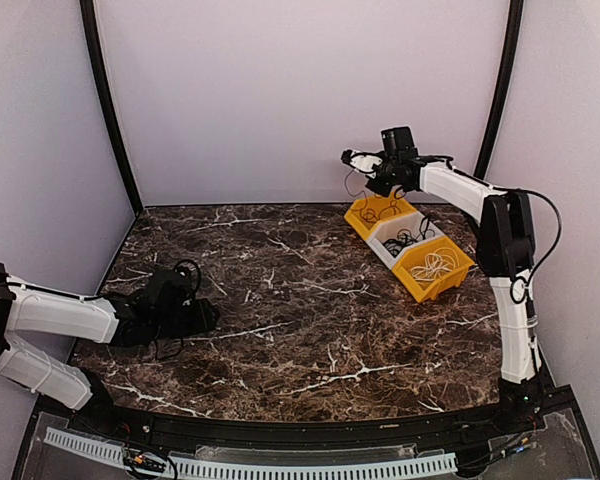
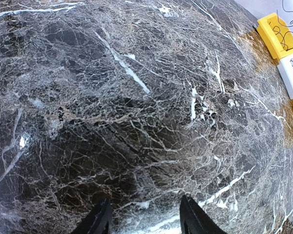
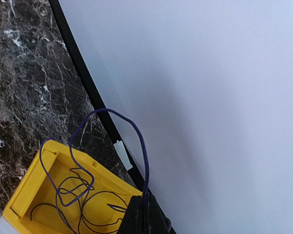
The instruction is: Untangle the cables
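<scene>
The right arm reaches high toward 1 o'clock, right gripper (image 3: 144, 210) pinched tight on a thin dark cable (image 3: 145, 170) above the far yellow bin (image 3: 19, 200); the left arm lies low at 8 o'clock, left gripper (image 2: 144, 222) half open, holding nothing. The dark cable arches from the fingers and drops in loose coils into that bin, while a white cable (image 1: 435, 265) lies coiled in the near yellow bin (image 1: 425, 289)

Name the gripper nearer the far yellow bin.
Right. The right gripper holds a cable just above the far yellow bin; the left gripper lies far across the table.
</scene>
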`<control>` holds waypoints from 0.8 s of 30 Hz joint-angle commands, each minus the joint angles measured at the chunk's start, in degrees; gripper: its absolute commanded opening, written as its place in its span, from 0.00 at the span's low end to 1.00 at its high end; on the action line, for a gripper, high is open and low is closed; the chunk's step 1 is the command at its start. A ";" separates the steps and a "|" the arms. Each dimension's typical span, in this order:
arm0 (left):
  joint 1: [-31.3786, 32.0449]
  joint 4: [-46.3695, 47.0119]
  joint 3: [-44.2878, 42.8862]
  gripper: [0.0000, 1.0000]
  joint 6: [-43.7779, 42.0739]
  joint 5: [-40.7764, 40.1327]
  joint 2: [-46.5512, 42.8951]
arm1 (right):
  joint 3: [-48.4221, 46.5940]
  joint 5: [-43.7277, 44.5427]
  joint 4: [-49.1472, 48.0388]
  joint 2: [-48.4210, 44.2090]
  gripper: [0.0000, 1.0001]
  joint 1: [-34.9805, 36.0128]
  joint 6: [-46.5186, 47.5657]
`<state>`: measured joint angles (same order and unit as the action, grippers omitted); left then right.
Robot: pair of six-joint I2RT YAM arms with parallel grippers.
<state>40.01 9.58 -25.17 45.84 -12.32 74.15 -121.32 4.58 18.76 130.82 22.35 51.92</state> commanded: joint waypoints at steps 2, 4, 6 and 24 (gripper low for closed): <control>-0.19 0.01 -1.50 0.50 -0.63 0.42 -0.38 | -1.18 2.06 -3.90 2.24 0.00 -1.59 0.84; -0.22 0.07 -1.81 0.50 -0.63 0.65 0.11 | 0.92 3.16 -4.87 2.86 0.00 -2.59 1.87; -0.20 0.27 -1.86 0.50 -0.59 0.63 0.48 | 1.52 3.81 -5.02 3.32 0.00 -3.07 2.13; -0.19 2.33 -2.15 0.50 -0.12 1.99 3.74 | 5.07 4.43 -2.20 2.82 0.00 -7.63 2.15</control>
<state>40.01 10.79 -26.26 45.82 -10.94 77.45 -116.73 8.80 16.91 134.39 15.03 53.78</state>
